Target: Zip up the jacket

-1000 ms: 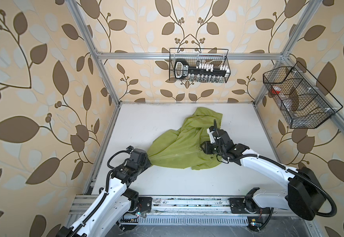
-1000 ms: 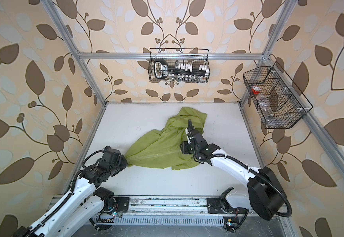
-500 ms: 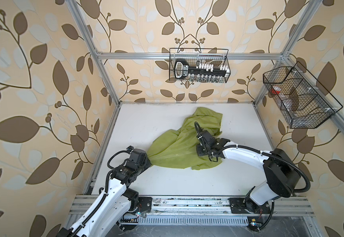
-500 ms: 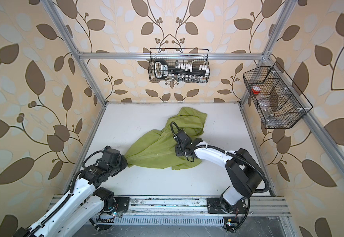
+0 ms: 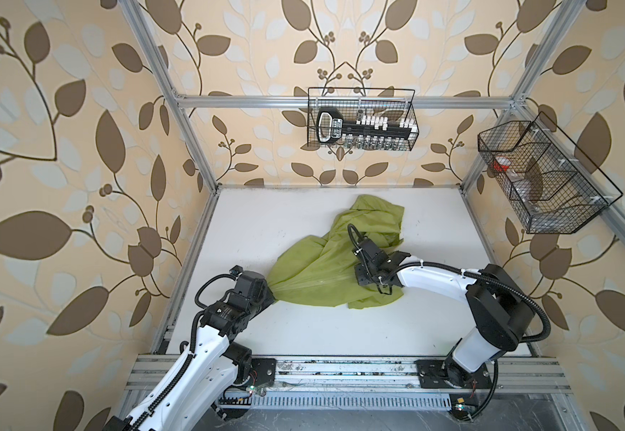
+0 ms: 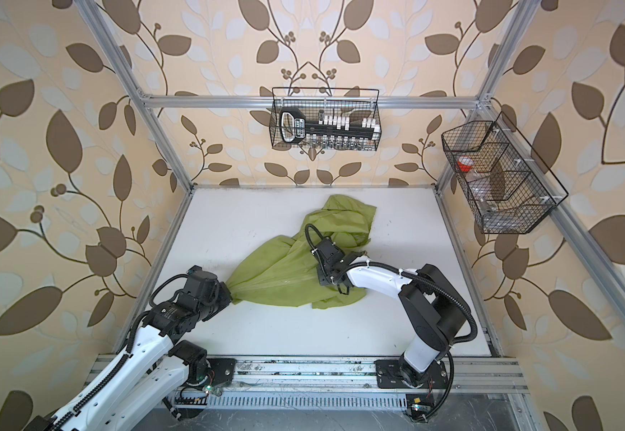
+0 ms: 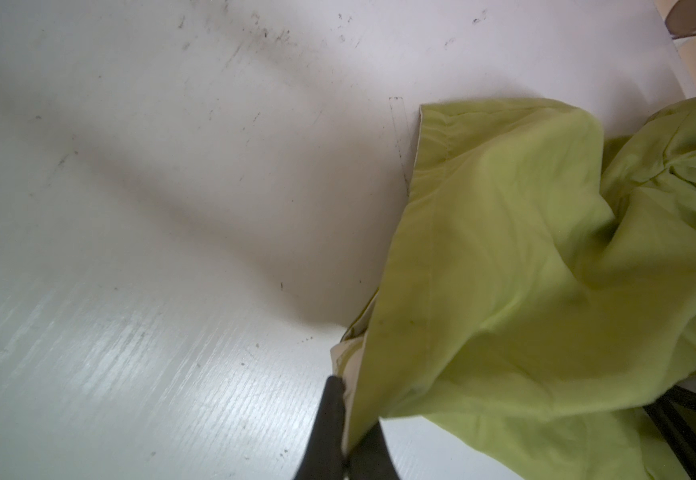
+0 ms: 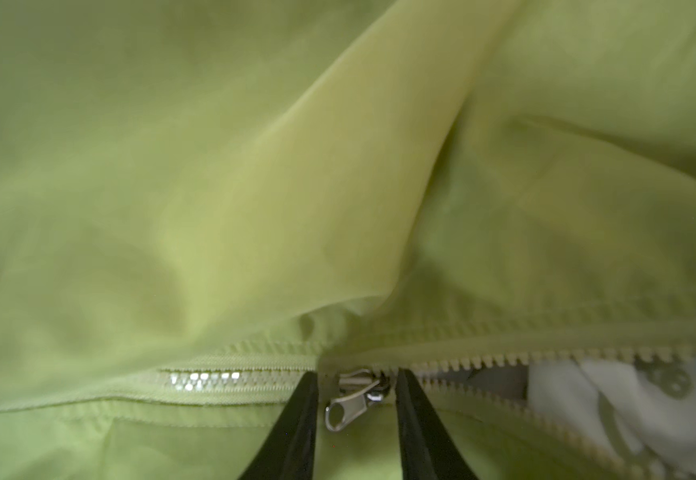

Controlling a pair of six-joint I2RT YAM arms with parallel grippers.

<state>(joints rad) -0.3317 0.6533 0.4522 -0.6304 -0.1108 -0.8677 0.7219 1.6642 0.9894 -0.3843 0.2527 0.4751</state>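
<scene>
Since a second ago the right gripper has come down low over the jacket (image 5: 314, 268), with little sideways movement, while the left arm has not shifted. The right gripper (image 8: 356, 386) now straddles the zipper slider (image 8: 359, 379). Its jaws stand apart with a gap on each side and nothing held, and the small metal pull (image 8: 346, 405) lies flat between them. The left gripper (image 5: 269, 293) is clamped tight on the jacket's near corner, so the fabric fans out from it over the white table (image 5: 303, 336). In the right wrist view the teeth on one side of the slider are meshed (image 8: 213, 380). On the other side they gape over white lining (image 8: 579, 390), but I judge most of the run is closed. I would close squarely on the pull or the slider body, not the tape, then draw toward the open teeth while the left holds tension. A loose fold (image 8: 338, 216) lies close against the slider and could get dragged in, and the bunched far end may resist. The wire basket on the back wall (image 5: 361, 123) and the one on the side wall (image 5: 542, 179) are well apart and no obstacle.
</scene>
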